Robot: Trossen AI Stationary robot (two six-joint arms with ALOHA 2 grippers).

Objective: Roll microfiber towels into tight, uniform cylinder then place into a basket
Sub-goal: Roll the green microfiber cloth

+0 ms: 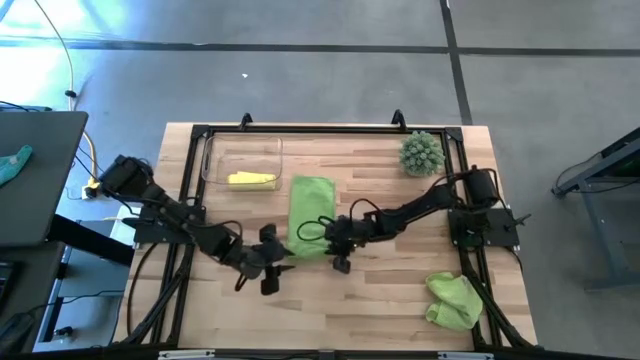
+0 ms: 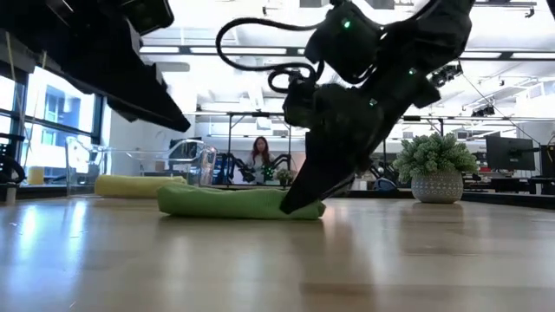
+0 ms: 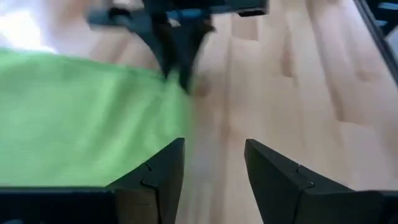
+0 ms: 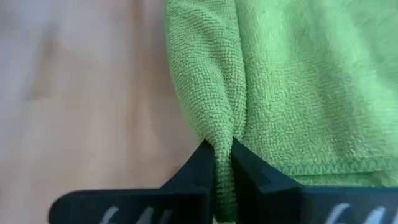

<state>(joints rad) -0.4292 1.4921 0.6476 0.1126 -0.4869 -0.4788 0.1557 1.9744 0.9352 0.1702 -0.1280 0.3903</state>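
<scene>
The right tool (image 4: 222, 163) is pinched shut on a fold of the green towel (image 4: 292, 87) at its hemmed edge, fingertips down on the wooden worktop (image 1: 380, 300). The rest of that towel lies flat, stretching away from the tool. Just beside it, over the towel's near corner, the left tool (image 3: 214, 168) hovers with its fingers partly apart — holding nothing. Beyond the towel sits the clear basket (image 1: 212, 152) with a yellow towel (image 1: 251, 179) inside. A second green towel (image 1: 452, 298) lies crumpled well apart to the right of the right tool — a potted plant (image 1: 421, 153) stands farther off.
</scene>
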